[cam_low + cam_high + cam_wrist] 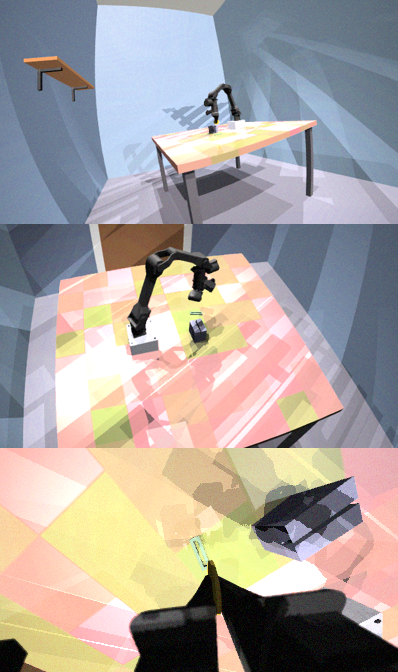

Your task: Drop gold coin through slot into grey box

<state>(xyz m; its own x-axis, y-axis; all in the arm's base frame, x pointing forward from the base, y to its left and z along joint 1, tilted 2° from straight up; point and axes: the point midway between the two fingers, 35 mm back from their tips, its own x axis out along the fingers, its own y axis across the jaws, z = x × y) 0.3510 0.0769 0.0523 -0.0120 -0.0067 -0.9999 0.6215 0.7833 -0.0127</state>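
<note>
My gripper (pixel 216 120) (pixel 210 578) is shut on the gold coin (pixel 217 122) (pixel 215 593). The coin shows nearly edge-on in the wrist view and stands upright between the fingertips, raised above the table; in the top view the gripper body hides it. The shallow green holder (pixel 196 313) (pixel 196 538) is empty and lies below the fingers, on the side away from the box in the wrist view. The closed grey box (pixel 198 333) (pixel 211 129) (pixel 327 507) stands near the holder, its lid slot (pixel 325 526) running lengthwise. The gripper is not over the box.
The patterned table (pixel 112 417) (pixel 199 155) carries sharp light and shadow patches. The arm's white base block (pixel 143 346) (pixel 234 125) stands on the table to the left of the box in the top view. A wall shelf (pixel 46 63) is far from the arm.
</note>
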